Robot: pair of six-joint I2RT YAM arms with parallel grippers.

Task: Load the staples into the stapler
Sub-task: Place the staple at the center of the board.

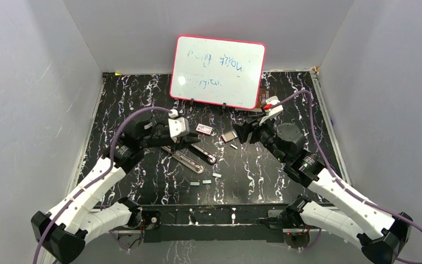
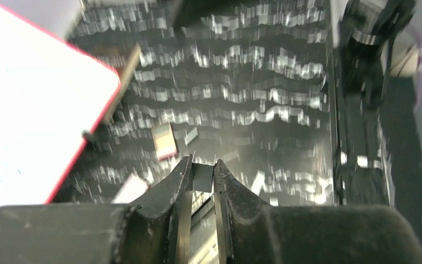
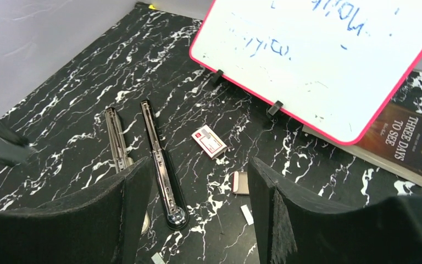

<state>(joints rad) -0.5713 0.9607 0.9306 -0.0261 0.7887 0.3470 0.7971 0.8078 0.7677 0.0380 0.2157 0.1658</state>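
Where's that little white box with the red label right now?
Seen from above, the box lies on the table just left of its middle, in front of the whiteboard and just beyond the open stapler.

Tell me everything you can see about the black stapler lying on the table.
The stapler is slim and black, opened right out so that its two long halves lie flat, end to end, on the black marbled table. A shiny metal rail runs along each half. The near half sits in a black base with a rounded near end. A second, beige-grey stapler to its left is partly hidden behind the camera's own jaws. Nothing grips it. A small white box with a red label lies close beside it, not touching.
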